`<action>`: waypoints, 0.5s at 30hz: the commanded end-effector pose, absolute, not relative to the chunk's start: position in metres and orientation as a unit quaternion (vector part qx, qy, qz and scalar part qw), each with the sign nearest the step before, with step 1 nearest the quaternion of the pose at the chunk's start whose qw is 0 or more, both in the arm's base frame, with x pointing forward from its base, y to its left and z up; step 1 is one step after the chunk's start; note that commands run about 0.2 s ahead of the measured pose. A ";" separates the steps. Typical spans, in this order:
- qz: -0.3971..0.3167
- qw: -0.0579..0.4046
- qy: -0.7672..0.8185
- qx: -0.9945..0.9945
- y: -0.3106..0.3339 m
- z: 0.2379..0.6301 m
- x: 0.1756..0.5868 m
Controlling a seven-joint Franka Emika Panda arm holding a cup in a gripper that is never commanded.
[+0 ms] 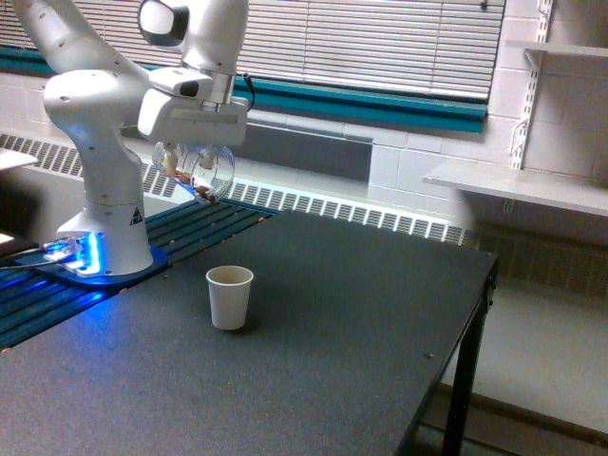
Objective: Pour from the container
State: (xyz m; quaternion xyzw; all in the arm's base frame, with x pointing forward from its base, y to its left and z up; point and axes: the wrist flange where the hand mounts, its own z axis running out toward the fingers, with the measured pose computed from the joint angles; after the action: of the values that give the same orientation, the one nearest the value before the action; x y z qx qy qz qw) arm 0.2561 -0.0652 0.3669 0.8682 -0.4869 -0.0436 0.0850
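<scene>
My gripper (195, 157) hangs at the exterior view's upper left, shut on the container (199, 171), a clear round cup held tilted on its side with its mouth toward the lower right. A little brown material shows at its lower lip. No stream falls from it. Below and slightly to the right, a white paper cup (230, 296) stands upright on the dark table (313, 361), well apart from the container.
The arm's white base (104, 242) stands at the left on a slatted blue-lit platform (57, 285). A radiator grille (361, 217) and blinds run along the back wall. The table's right edge (475, 323) drops off; a white shelf (522, 185) sits beyond.
</scene>
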 end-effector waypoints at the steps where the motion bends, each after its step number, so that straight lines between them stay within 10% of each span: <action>1: -0.055 0.090 -0.476 0.873 -0.068 0.357 0.253; 15: -0.063 0.086 -0.474 0.874 -0.074 0.352 0.254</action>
State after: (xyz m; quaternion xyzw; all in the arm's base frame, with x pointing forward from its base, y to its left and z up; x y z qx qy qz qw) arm 0.2571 -0.0715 0.3605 0.8702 -0.4824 -0.0557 0.0833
